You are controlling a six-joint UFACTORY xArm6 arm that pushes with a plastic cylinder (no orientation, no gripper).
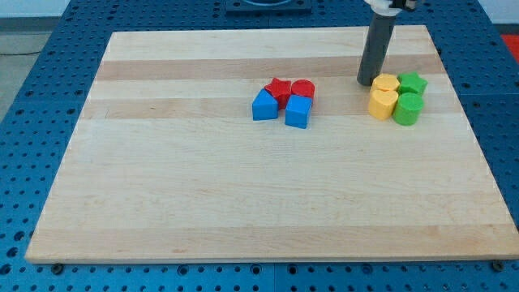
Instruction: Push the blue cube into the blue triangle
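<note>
The blue cube (298, 112) sits near the board's middle, just right of the blue triangle (264, 105); a narrow gap seems to separate them. A red star (278, 89) and a red cylinder (303, 90) sit right behind them, touching the group. My tip (366, 83) is far to the right of the blue blocks, at the upper right of the board, just left of a yellow block (386, 83).
A cluster at the view's right holds the yellow block, a second yellow block (382, 104), a green star (412, 83) and a green cylinder (408, 109). The wooden board (243, 203) lies on a blue perforated table.
</note>
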